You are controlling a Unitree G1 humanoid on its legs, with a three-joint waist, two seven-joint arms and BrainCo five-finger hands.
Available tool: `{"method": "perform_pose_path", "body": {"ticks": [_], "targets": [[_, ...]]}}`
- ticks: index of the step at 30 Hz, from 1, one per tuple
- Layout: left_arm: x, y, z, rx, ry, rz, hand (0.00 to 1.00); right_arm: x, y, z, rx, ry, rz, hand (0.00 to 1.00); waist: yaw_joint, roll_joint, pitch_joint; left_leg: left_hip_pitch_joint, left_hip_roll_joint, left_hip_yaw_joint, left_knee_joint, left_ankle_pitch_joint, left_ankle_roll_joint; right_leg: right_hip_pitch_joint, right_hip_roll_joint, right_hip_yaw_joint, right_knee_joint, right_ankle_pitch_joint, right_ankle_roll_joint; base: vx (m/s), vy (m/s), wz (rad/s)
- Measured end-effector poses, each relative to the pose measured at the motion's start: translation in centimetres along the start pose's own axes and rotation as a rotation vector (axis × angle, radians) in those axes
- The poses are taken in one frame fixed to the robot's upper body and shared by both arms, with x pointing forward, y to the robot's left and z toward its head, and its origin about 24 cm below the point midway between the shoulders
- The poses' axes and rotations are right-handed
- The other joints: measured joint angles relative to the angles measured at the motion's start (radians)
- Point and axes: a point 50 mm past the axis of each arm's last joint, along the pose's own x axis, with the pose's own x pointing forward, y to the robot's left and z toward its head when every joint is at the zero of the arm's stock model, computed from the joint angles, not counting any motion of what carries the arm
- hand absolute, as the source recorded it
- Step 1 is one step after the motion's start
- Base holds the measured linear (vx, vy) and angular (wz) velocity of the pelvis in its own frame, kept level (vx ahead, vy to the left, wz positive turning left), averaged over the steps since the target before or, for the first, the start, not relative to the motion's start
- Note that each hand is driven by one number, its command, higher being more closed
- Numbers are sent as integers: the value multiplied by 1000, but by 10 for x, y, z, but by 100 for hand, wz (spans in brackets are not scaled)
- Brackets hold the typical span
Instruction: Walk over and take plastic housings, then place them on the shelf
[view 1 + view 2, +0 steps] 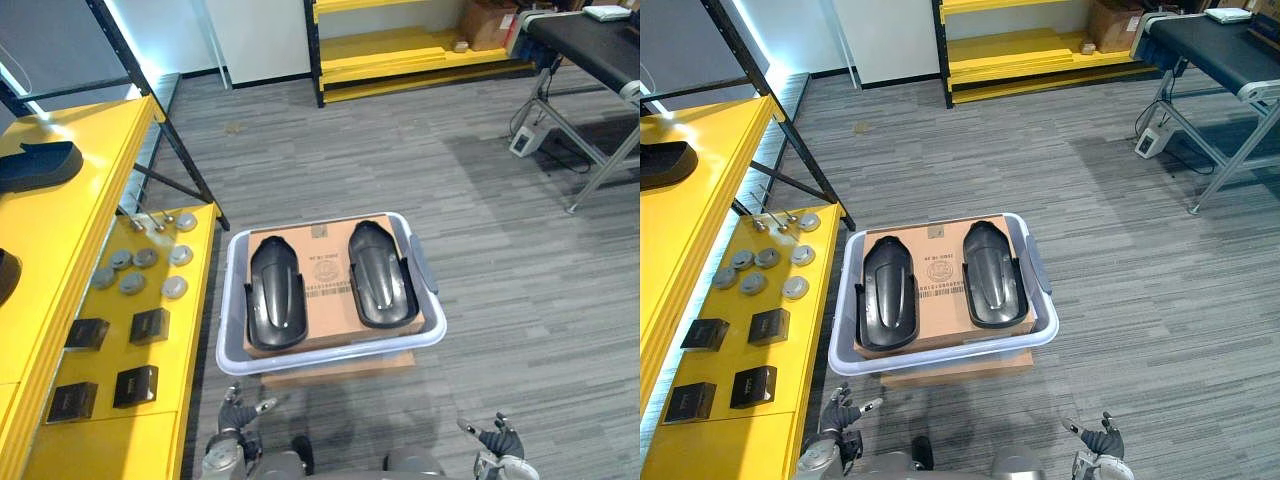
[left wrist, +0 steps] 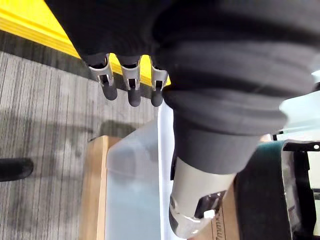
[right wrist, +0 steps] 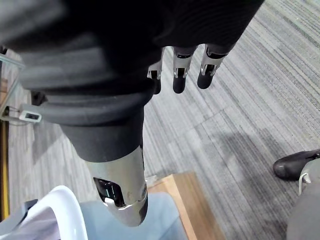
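- You have two black plastic housings in front of you: the left housing (image 1: 275, 292) and the right housing (image 1: 378, 272) lie side by side, long ways pointing away from you, hollow side up.
- Both rest on a sheet of brown cardboard (image 1: 325, 275) inside a pale plastic bin (image 1: 330, 355), apart from each other.
- The bin sits on a low wooden base (image 1: 340, 368) on the grey floor.
- Your left hand (image 1: 237, 413) hangs low, just near the bin's near left corner, its fingers (image 2: 130, 85) straight and relaxed, holding nothing.
- Your right hand (image 1: 498, 440) hangs low off the bin's near right corner, well apart from it, fingers (image 3: 179, 75) likewise loose and empty.
- To your left stands the yellow shelf (image 1: 110, 430); its lower tier carries grey round discs (image 1: 146, 258) and small black boxes (image 1: 149, 325).
- On the shelf's upper tier lies another black housing (image 1: 38, 165).
- Far ahead you can see a second yellow rack (image 1: 420, 50) and, to its right, a table with a black top (image 1: 590, 40).
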Motion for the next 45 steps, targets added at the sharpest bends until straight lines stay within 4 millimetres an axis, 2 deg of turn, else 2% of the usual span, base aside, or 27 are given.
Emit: {"method": "perform_pose_path", "body": {"ticks": [3,4,5,7,8,10,13,18,21,23,26,30,32,35,38,39,42,45], "targets": [[-3,3,-4,3,5,6,0,-2,-12,41,30,-180,-45,0,-2,-1,-18,0,1,8,-35,10,-4,-16,13,12,-4,3,1,39,-17,-11],[-4,4,-5,3,4,6,0,-6,-19,60,29,-265,-61,0,-4,-10,-23,-1,2,9,-42,10,-4,-15,15,13,-17,10,4,67,-16,-4],[-5,5,-5,2,2,8,0,-11,-25,80,32,-357,-76,0,-4,-3,-33,-1,2,9,-47,10,-4,-13,16,15,-27,17,8,72,-3,-2],[-5,6,-5,4,0,10,0,-19,-28,109,28,-489,-82,0,-4,-11,-39,0,0,10,-60,14,0,-14,14,15,-34,20,9,76,19,2],[-6,7,-5,7,0,11,0,-24,-25,125,13,-563,-77,0,-3,-18,-42,0,-1,8,-62,14,1,-15,14,15,-34,21,9,62,19,4],[-7,6,-7,16,-2,7,0,-30,-17,144,10,-650,-67,0,-2,-26,-48,-1,0,6,-66,15,1,-15,15,14,-38,29,10,40,13,5],[-8,4,-8,27,-1,-4,0,-34,4,171,-25,-767,-18,0,0,-25,-50,-16,-4,-2,-72,20,9,-14,13,11,-69,48,16,22,19,6],[-8,3,-7,31,-7,-9,0,-35,49,193,-117,-849,100,0,5,-21,-46,-43,-16,-47,-74,37,19,-16,2,-38,-73,50,19,2,-2,28],[-9,-6,-5,44,-24,-43,0,-22,69,207,-159,-832,136,0,26,-2,-18,-60,-20,-72,-76,58,25,-17,0,-56,-85,72,20,-39,10,26],[-7,-7,5,37,-66,-46,0,-10,81,217,-178,-798,131,0,36,10,15,-105,-21,-95,-81,86,28,-49,-4,-84,-87,78,22,-121,6,34],[-5,-9,12,32,-90,-52,0,2,89,220,-178,-731,107,0,57,20,57,-135,-23,-127,-97,118,30,-70,-4,-112,-87,84,22,-124,-6,33],[-5,-10,11,33,-87,-53,0,10,98,226,-186,-688,94,0,65,24,99,-162,-29,-150,-97,144,31,-86,-14,-134,-86,90,24,-118,26,20],[-3,-12,16,30,-103,-54,0,13,105,239,-177,-675,72,0,64,38,132,-191,-32,-157,-97,162,35,-114,-15,-135,-83,99,29,-136,35,3],[-1,-15,22,23,-122,-50,0,17,106,248,-182,-655,50,0,69,54,154,-219,-32,-157,-98,174,34,-143,-15,-135,-82,113,35,-140,49,2],[1,-19,31,18,-153,-57,0,21,105,268,-183,-647,15,0,81,65,193,-237,-37,-157,-99,178,34,-165,-16,-127,-78,122,42,-87,35,-4],[2,-20,33,7,-157,-54,0,22,105,274,-184,-646,7,100,85,66,195,-250,-38,-156,-99,181,34,-179,-16,-124,-78,126,43,-62,33,-5],[5,-24,42,4,-181,-53,0,20,104,297,-175,-655,-11,100,91,67,224,-269,-41,-157,-99,198,44,-192,-18,-125,-86,139,43,0,0,0],[4,-28,42,9,-191,-69,0,20,106,305,-171,-646,-15,100,97,66,227,-277,-42,-157,-99,199,44,-201,-18,-125,-86,139,43,13,-5,-1]]}}
